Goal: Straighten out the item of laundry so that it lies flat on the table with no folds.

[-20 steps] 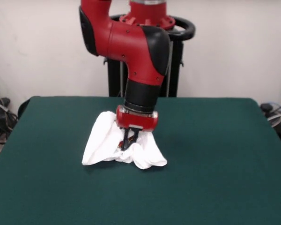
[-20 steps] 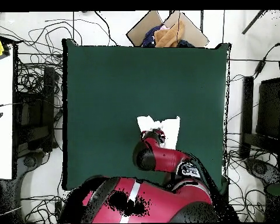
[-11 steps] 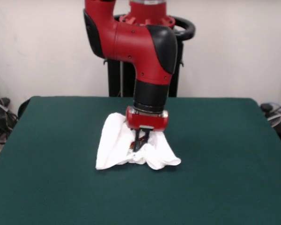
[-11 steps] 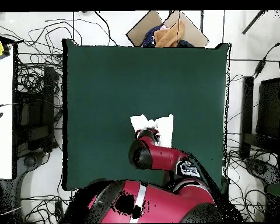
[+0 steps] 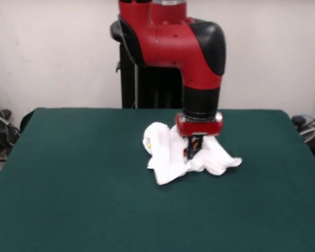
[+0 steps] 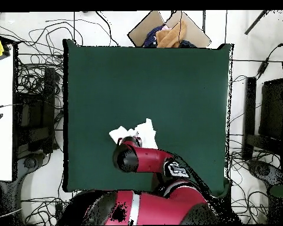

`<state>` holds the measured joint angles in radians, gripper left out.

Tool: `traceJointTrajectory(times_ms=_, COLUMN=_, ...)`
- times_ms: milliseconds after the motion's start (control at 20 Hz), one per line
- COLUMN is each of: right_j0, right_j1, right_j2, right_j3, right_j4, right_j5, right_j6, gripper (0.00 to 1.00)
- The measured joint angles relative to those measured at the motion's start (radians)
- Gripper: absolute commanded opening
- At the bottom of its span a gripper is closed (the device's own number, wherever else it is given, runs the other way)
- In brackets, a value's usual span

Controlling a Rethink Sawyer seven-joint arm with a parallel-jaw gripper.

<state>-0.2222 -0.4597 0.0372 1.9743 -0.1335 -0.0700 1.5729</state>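
Claw (image 5: pixel 193 150) is pointing straight down with its dark fingers pinched close together, gripping a bunched ridge of the white T-shirt (image 5: pixel 168 155) near its middle. Fingertips are sitting down in the cloth, a bit of red print showing right beside them. Red wrist block just above is hanging level, black forearm section rising vertical from it, then the red elbow link bending over toward the left in the front view and running back to the pedestal. In the overhead view the claw (image 6: pixel 131 141) is mostly hiding under the arm's round black joint, so finger gap cannot be told there; the arm is reaching out from the bottom edge across the near part of the table.

T-shirt (image 6: pixel 141 130) is lying crumpled on the dark green table (image 5: pixel 68 199), heaped in folds with lobes spreading out to both sides of the claw, resting on the felt.
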Motion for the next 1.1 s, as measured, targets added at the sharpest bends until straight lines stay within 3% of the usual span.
traceJointTrajectory(times_ms=100, right_j0=0.033, right_j1=-0.010, right_j2=0.001, right_j3=0.016, right_j4=0.027, right_j5=0.016, right_j6=0.002, gripper=0.00)
traceJointTrajectory(times_ms=350, right_j0=0.203, right_j1=-0.037, right_j2=-0.002, right_j3=0.041, right_j4=0.154, right_j5=0.024, right_j6=0.022, gripper=0.00)
traceJointTrajectory(times_ms=650, right_j0=0.295, right_j1=-0.108, right_j2=-0.001, right_j3=0.085, right_j4=0.217, right_j5=0.046, right_j6=0.027, gripper=0.00)
traceJointTrajectory(times_ms=1100, right_j0=0.199, right_j1=-0.326, right_j2=-0.013, right_j3=0.191, right_j4=0.197, right_j5=0.245, right_j6=0.027, gripper=0.00)
